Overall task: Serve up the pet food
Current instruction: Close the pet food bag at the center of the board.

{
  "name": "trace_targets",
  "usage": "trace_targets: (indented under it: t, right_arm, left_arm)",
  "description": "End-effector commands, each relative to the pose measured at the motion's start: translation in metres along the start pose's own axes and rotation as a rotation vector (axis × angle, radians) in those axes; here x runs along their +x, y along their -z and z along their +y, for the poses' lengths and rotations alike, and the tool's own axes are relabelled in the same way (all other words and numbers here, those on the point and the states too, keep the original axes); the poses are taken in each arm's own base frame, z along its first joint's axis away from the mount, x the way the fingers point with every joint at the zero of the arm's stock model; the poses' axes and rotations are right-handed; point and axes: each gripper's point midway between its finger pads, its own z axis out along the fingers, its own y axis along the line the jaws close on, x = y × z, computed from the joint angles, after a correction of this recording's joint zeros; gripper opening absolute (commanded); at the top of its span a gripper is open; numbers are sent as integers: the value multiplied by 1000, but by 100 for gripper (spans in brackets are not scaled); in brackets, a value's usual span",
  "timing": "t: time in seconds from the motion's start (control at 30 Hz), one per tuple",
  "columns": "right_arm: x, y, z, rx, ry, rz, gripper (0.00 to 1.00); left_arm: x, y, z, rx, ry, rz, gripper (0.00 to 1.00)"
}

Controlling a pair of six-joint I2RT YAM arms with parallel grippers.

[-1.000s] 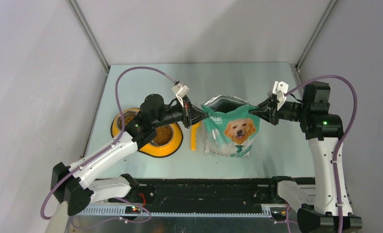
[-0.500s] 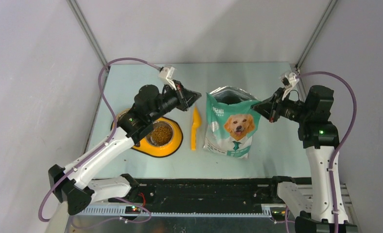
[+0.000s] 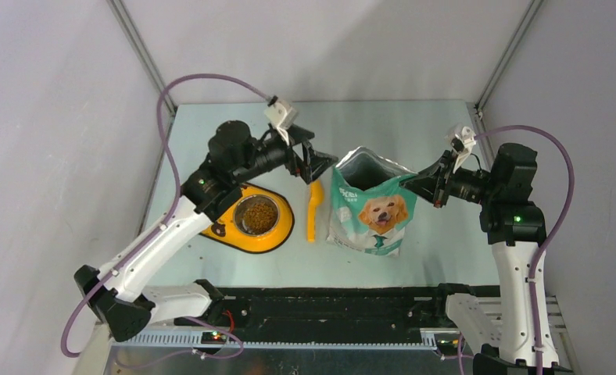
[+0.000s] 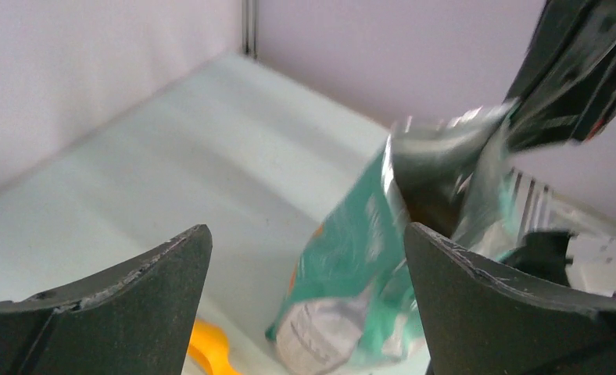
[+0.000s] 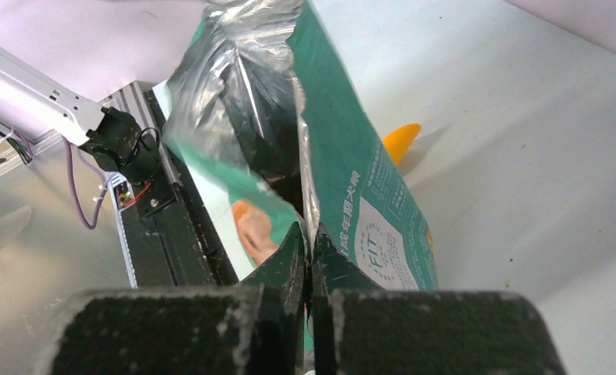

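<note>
The pet food [image 3: 258, 214] fills a steel bowl set in a yellow holder [image 3: 283, 232] at the left of the table. A green-and-white dog-picture bag [image 3: 372, 209] stands at the middle with its foil mouth spread wide. My right gripper [image 3: 409, 182] is shut on the bag's upper right edge, and in the right wrist view the jaws [image 5: 306, 232] pinch the bag [image 5: 361, 176]. My left gripper [image 3: 321, 163] hovers open just left of the bag's mouth, holding nothing. The left wrist view shows the bag [image 4: 350, 262] beyond the left gripper [image 4: 306, 234].
An orange scoop [image 3: 314, 207] lies flat between the yellow holder and the bag; it also shows as the scoop [image 4: 209, 353] and the scoop [image 5: 399, 141]. A black rail [image 3: 328, 305] runs along the near edge. Grey walls close in the table's sides and back.
The left gripper let go of the bag's left corner, pulled away up and left, then opened and swung back toward the bag. The right gripper kept its hold, and the bag's mouth spread wider.
</note>
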Motion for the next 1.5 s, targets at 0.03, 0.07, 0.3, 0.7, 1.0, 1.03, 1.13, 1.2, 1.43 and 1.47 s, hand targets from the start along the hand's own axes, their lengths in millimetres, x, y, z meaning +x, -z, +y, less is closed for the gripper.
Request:
trace_targets:
  t: [0.03,0.07,0.3,0.7,1.0,1.03,1.13,1.2,1.43,1.47]
  right_arm:
    - [-32,2,14,-43,161,-76,0]
    - [-33,2,12,-37,152,-77,0]
    - [-40,2,10,-12,156,-97,0]
    - [-46,1,12,-11,152,-113,0]
    - [-61,8,-19,185,143,-164,0]
    - [-67,11,-24,210,152,-180,0]
    - [-75,20,-41,275,167,-208,0]
    - [-82,24,-48,283,194,-223,0]
    - [-68,17,-20,-116,359,-155,0]
    - [-68,16,-19,-128,366,-156,0]
  left_arm:
    - [-91,11,-16,18,-48,-162,100]
    - [-83,4,-19,51,-38,-114,99]
    - [-51,-29,-28,222,-126,171,99]
    - [-5,-35,-42,289,-231,399,64]
    - [4,-2,-71,491,-333,411,0]
    - [10,7,-75,517,-332,438,0]
    - [23,35,-96,683,-408,444,0]
    - [41,60,-111,787,-434,508,0]
    - [84,93,-144,1000,-542,626,0]
    - [85,94,-145,1007,-535,633,0]
